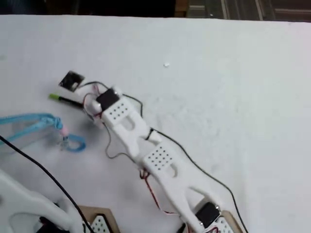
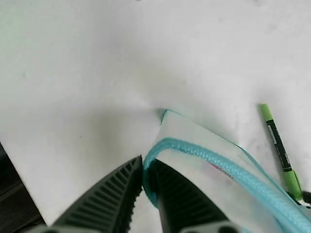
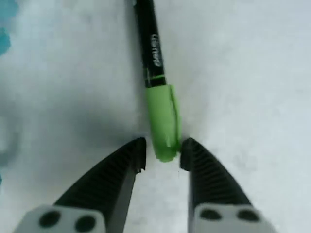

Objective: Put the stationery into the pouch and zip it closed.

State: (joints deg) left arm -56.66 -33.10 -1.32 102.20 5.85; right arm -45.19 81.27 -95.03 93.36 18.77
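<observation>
A clear pouch [image 1: 26, 128] with a blue zipper rim [image 2: 204, 155] lies at the table's left side. My left gripper [image 2: 145, 175] is shut on the pouch's braided blue cord. A green and black pen [image 1: 65, 99] lies just beyond the pouch [image 2: 194, 141], also seen as the pen [image 2: 278, 148] off to one side. My right gripper [image 3: 163, 154] is open and low over the table, with the pen's green cap [image 3: 164, 124] between its fingertips. The right arm [image 1: 141, 141] reaches across from the near right. The small black item [image 1: 71, 81] near the pen is the right arm's own wrist camera.
The pouch's blue pull loop [image 1: 74, 143] lies on the table toward the arms. Loose cables [image 1: 43, 170] run from the left arm's base [image 1: 24, 206] and along the right arm. The white table [image 1: 218, 87] extends far and to the right.
</observation>
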